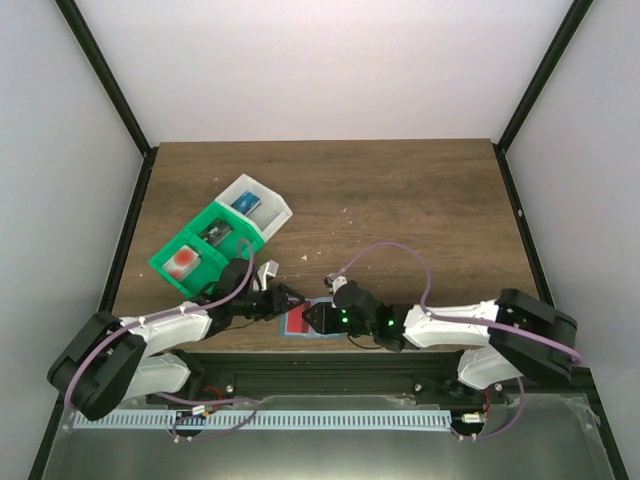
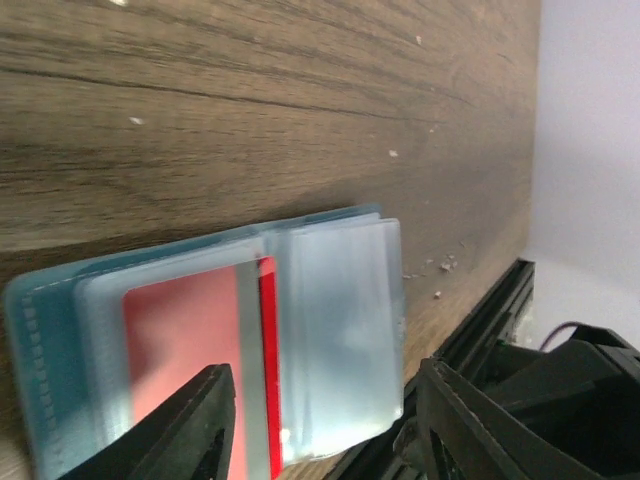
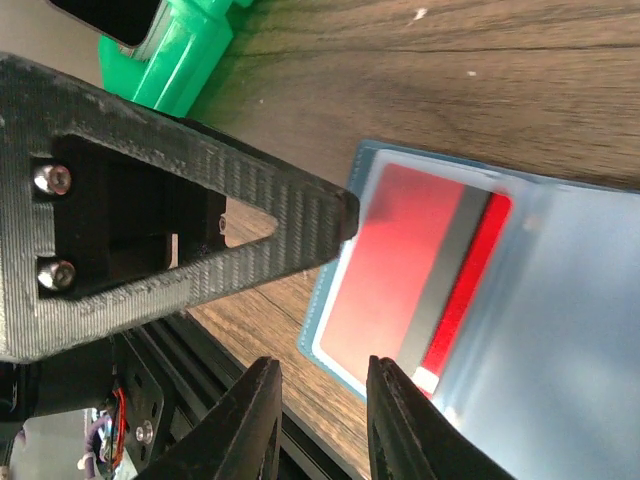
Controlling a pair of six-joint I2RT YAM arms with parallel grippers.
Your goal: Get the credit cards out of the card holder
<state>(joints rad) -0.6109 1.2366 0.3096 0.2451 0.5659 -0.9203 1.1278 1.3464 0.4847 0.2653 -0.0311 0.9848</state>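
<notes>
The card holder [image 1: 298, 322] lies open and flat near the table's front edge, blue-teal with pale translucent pockets [image 2: 340, 330]. A red credit card [image 2: 185, 350] with a grey stripe sits inside one pocket and also shows in the right wrist view as a credit card [image 3: 405, 265] under clear plastic. My left gripper [image 2: 325, 425] hovers over the holder's near edge, jaws open, one finger over the card and the other past the pocket's edge. My right gripper [image 3: 320, 425] stands narrowly open over the holder's corner [image 3: 335, 350], clamping nothing. The two grippers meet over the holder [image 1: 305, 310].
A green-and-white compartment tray [image 1: 215, 240] with small items stands at the back left of the grippers; its green edge [image 3: 190, 50] shows in the right wrist view. The black frame rail [image 2: 480, 330] runs right beside the holder. Small crumbs [image 2: 440, 265] dot the wood.
</notes>
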